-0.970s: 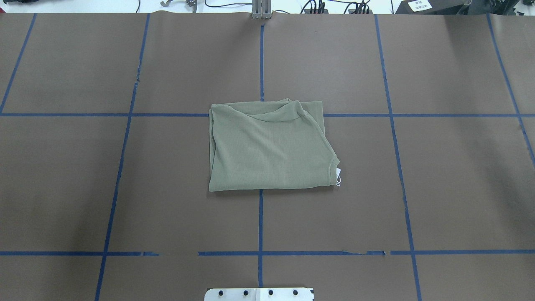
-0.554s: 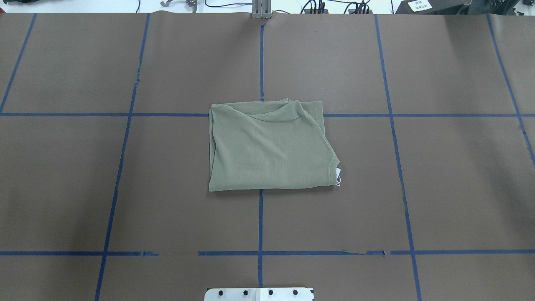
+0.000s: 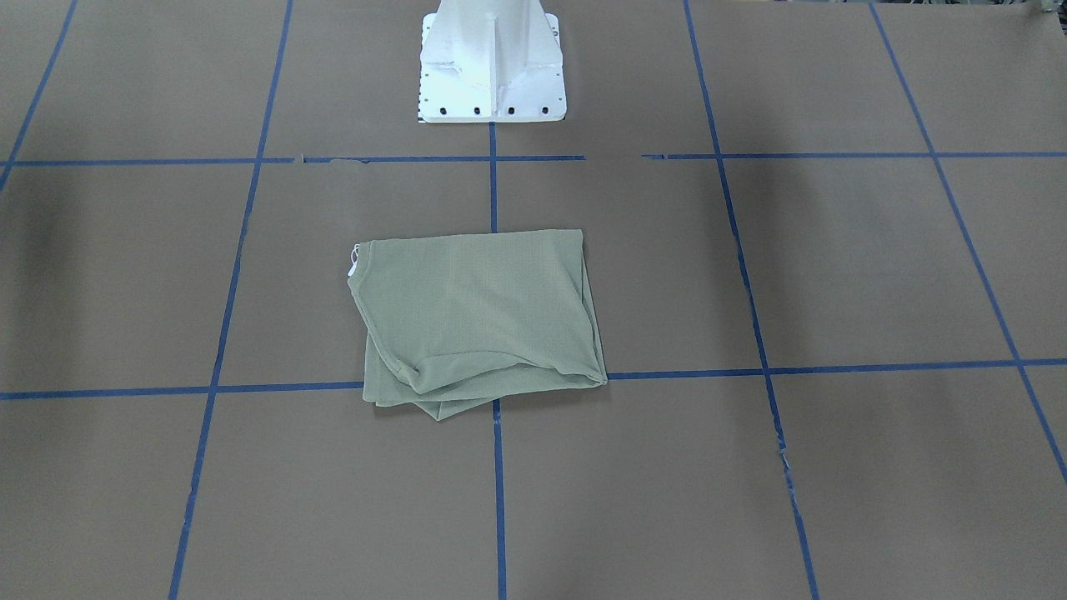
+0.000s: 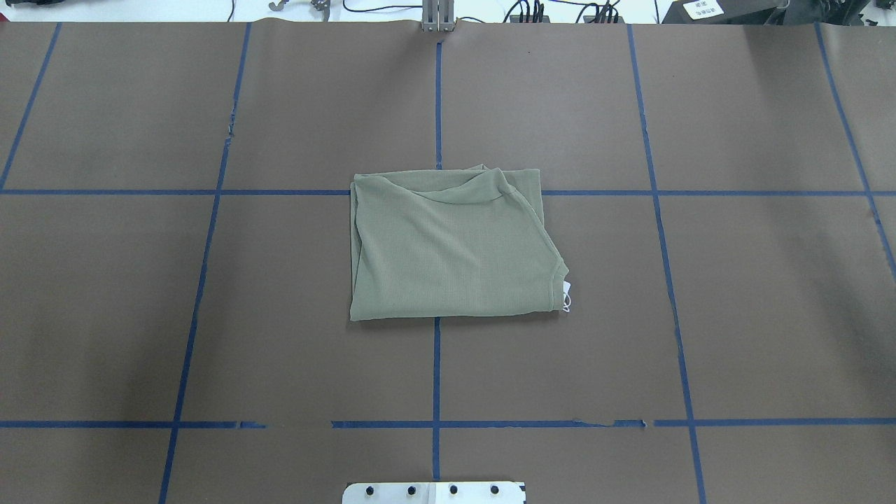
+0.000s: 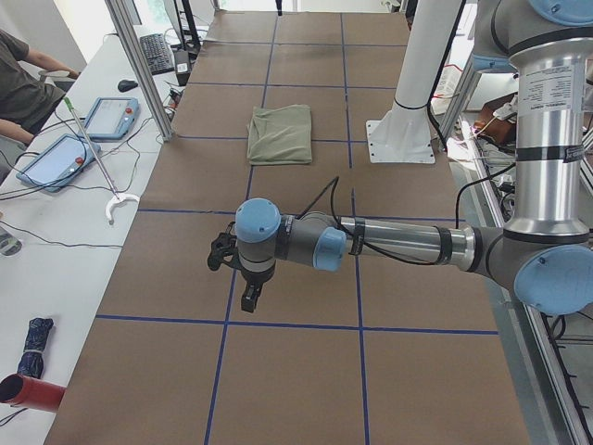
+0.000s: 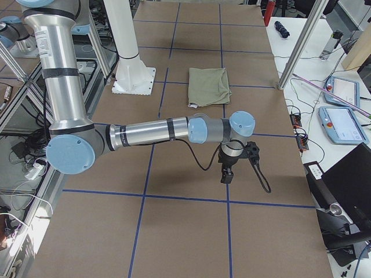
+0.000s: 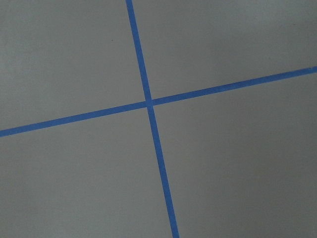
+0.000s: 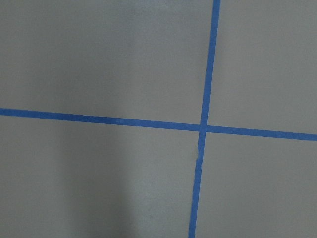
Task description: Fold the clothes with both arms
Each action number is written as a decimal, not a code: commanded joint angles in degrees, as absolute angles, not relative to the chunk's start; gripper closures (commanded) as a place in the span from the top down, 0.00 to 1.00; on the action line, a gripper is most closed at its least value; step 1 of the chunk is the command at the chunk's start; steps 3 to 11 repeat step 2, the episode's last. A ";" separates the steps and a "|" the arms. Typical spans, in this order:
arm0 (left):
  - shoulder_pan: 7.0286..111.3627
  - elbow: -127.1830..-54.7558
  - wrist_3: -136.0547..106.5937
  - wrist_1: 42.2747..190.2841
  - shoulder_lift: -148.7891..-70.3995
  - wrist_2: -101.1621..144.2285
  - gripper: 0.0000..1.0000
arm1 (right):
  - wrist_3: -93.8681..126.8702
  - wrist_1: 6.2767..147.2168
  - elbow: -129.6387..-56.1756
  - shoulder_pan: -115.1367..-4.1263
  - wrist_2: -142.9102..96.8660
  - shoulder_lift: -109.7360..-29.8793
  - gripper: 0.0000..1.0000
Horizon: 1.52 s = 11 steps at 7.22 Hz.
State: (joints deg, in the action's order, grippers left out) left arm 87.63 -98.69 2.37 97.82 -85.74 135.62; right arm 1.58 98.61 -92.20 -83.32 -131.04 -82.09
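The sage-green shirt (image 4: 448,245) lies folded into a rough rectangle at the table's middle, and it also shows in the front-facing view (image 3: 479,317). Its white hang tag (image 4: 567,294) pokes out at the near right corner. No arm is in the overhead or front-facing view. In the exterior left view my left gripper (image 5: 250,297) hangs over bare table, far from the shirt (image 5: 281,134). In the exterior right view my right gripper (image 6: 226,174) does the same, far from the shirt (image 6: 208,86). I cannot tell whether either is open or shut. Both wrist views show only brown table and blue tape.
The white pedestal base (image 3: 492,67) stands at the table's robot side. Blue tape lines (image 4: 437,371) grid the brown table. Side benches hold tablets (image 5: 111,116) (image 6: 342,124) and cables. A person (image 5: 18,83) sits by the left bench.
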 commanded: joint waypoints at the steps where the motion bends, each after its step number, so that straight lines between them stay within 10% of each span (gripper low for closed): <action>1: 87.63 -98.79 2.37 97.74 -85.87 135.62 1.00 | 1.58 98.61 -92.20 -83.32 -131.04 -82.09 1.00; 11: 87.63 -99.22 2.37 97.73 -85.87 135.62 1.00 | 1.58 98.61 -92.20 -83.32 -131.04 -82.09 1.00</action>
